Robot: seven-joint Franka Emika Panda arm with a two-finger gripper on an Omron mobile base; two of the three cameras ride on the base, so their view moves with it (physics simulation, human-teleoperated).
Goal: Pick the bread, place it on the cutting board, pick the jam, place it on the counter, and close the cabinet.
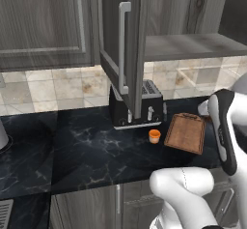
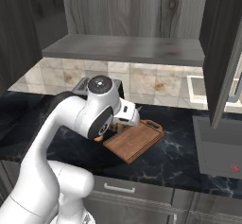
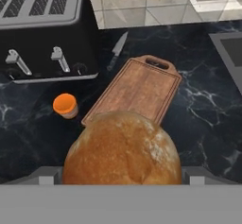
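Observation:
The bread, a round golden-brown loaf, sits close up at the bottom of the hand view, with the fingertips showing at either side of it. My gripper is shut on it and hangs over the near-left end of the cutting board, which lies flat on the black counter. The cutting board is to the right of the toaster. The jam, a small orange jar, stands on the counter left of the board; the jam is just in front of the toaster. The cabinet door stands open above.
A black toaster stands against the tiled wall beneath the open door. A knife lies between the toaster and the board. A grey unit is set in the counter at the right. The cabinet shelf is bare.

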